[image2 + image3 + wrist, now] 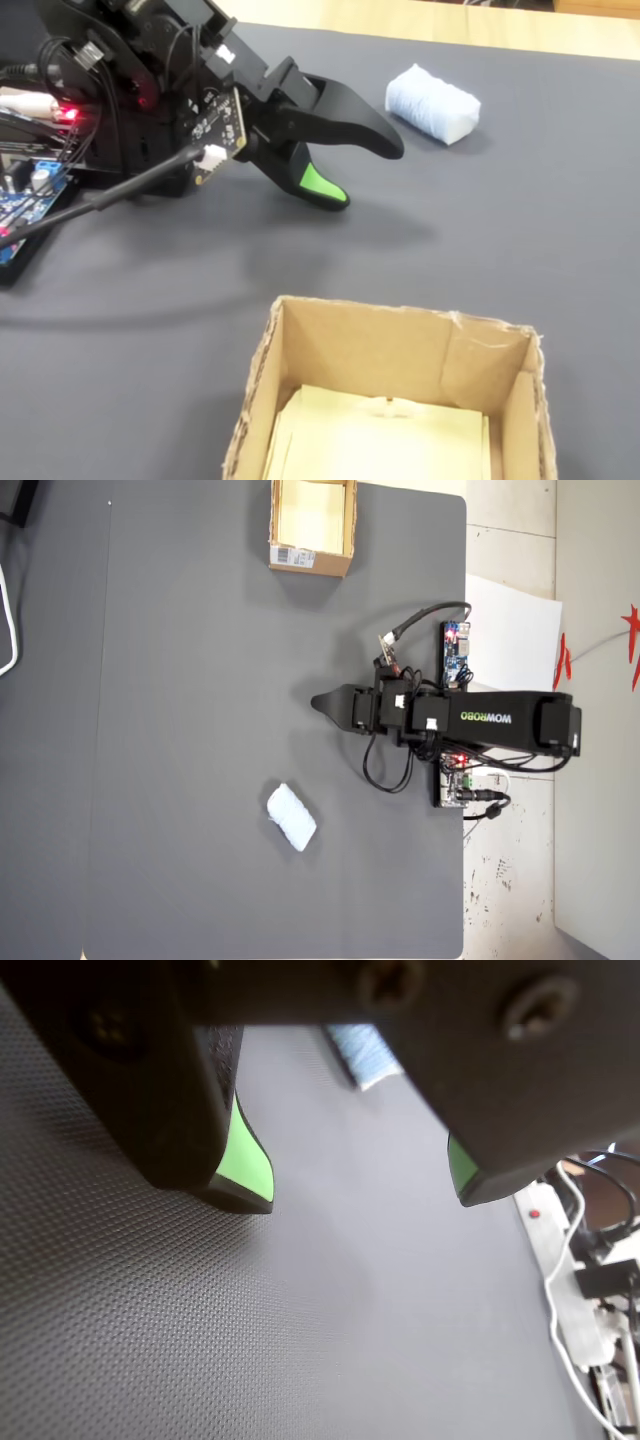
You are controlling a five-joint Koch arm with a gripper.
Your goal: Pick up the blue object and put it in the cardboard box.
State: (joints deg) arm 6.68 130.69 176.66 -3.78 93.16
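**Open gripper, wad not yet reached**

The gripper point(365, 172) hangs just above the dark mat point(200, 730) with its jaws spread apart and nothing between them; the wrist view shows a wide gap between the two green-lined tips. The blue object point(291, 817) lies on the mat well apart from the gripper, at about 7 o'clock from the tips in the overhead view. The cardboard box point(311, 558), open-topped, sits at about 12 o'clock, at the far edge of the mat.

The main risk, as I judge it, is the approach: the wad lies off the gripper's line, so a descent without turning first would close on bare mat or nudge the wad aside. Being soft, it may also squash and slip from a shallow pinch.

The wad is a pale blue-white oblong, rumpled like rolled tissue, lying slantwise.
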